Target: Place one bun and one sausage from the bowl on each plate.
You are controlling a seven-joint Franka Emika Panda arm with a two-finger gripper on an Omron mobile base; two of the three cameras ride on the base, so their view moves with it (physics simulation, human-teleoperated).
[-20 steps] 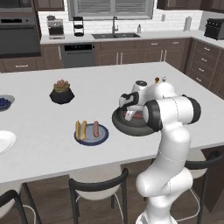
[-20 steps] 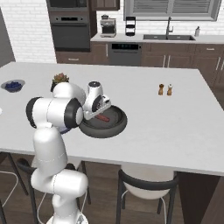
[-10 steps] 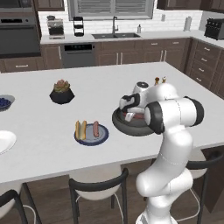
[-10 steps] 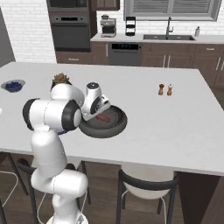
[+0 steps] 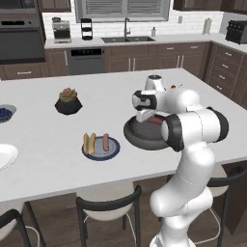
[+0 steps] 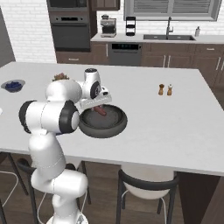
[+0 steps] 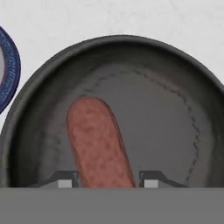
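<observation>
- Left base view: far left on the counter (image 5: 43,164), a white plate (image 5: 6,155) sits at the picture's edge, with a small bowl of blueberries (image 5: 5,113) behind it.
- Moving right, a black pot with a succulent (image 5: 68,102) stands well back, and the blue-rimmed plate (image 5: 101,147) carries a bun (image 5: 89,143) and a sausage (image 5: 105,142) side by side.
- Open counter lies between that plate and the dark bowl (image 5: 140,136), which rests near the front edge.
- The arm rises at lower right, folds at the elbow and reaches back leftward, so the tool (image 5: 144,115) points down into the bowl.
- Hand view: the blue-rimmed plate's edge (image 7: 11,70) shows at left, just beside the bowl's rim (image 7: 122,41).
- One sausage (image 7: 98,144) is held up off the bowl's floor, its near end between the two finger tips (image 7: 65,180); they stand either side of it and grip it.
- Right base view: right of the bowl (image 6: 105,129), broad bare counter runs out to two small shakers (image 6: 165,89).
</observation>
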